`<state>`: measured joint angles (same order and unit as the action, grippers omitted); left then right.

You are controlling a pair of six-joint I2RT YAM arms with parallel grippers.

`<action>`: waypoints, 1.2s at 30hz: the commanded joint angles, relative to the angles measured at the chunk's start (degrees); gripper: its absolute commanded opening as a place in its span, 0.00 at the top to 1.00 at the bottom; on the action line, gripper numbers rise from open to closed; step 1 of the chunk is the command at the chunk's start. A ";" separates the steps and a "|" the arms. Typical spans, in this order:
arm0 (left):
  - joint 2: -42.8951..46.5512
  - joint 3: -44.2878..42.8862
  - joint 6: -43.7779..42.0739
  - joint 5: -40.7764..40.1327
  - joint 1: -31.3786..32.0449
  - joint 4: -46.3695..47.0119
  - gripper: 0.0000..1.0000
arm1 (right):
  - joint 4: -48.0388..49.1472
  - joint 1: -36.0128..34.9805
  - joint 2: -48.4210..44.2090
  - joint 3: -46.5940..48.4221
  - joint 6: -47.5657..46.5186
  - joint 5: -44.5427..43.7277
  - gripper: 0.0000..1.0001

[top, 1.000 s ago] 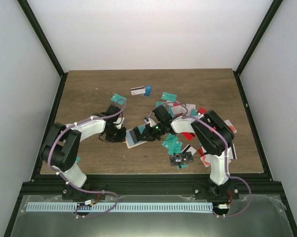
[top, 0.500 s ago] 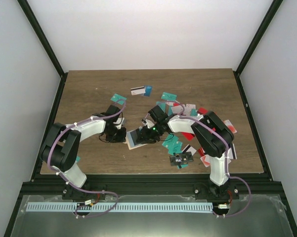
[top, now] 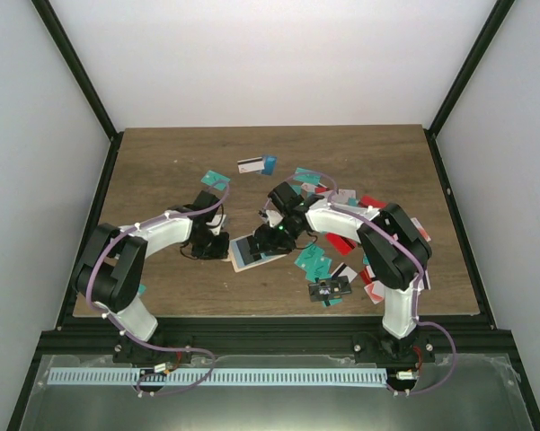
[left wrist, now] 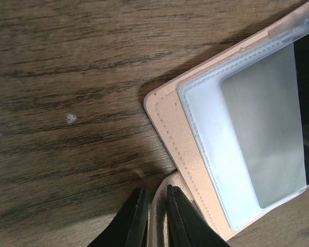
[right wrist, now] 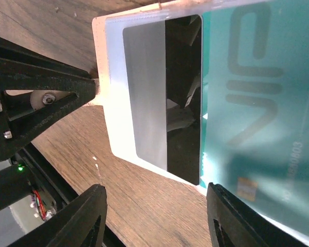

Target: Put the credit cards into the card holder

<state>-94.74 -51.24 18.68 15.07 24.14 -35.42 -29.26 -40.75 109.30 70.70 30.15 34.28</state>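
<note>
From above, the card holder (top: 254, 249) lies open on the tabletop (top: 162, 171) between the two arms, with credit cards (top: 316, 262) scattered to its right. In the left wrist view, the left fingers (left wrist: 138, 218) are pinched almost together on the card holder's tan edge. In the right wrist view, the right fingers (right wrist: 87, 221) stand wide apart, gripping nothing, over a teal card (right wrist: 262, 92) lying at the card holder's clear pocket (right wrist: 144, 92); how far in it sits is unclear.

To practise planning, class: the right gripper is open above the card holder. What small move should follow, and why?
Probably close the right gripper at the card holder, to work the teal card in: its jaws are open and empty, the teal card rests at the card holder, which the left gripper pinches by its edge.
</note>
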 commanded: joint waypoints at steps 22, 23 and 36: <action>0.01 -0.39 -2.68 0.87 0.19 -0.90 0.87 | -0.24 -0.38 8.63 8.06 -0.72 -5.32 0.73; -0.16 -0.32 -2.75 0.98 0.16 -0.81 0.87 | 0.18 -0.38 8.65 7.82 -0.60 -5.04 0.73; -0.32 -0.22 -2.60 1.92 0.18 0.07 0.87 | 4.61 -1.23 10.55 6.38 1.89 0.95 0.73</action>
<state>-94.76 -51.24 16.64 16.01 24.14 -35.64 -26.63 -41.15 118.06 77.84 30.92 32.93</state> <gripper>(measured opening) 0.125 0.267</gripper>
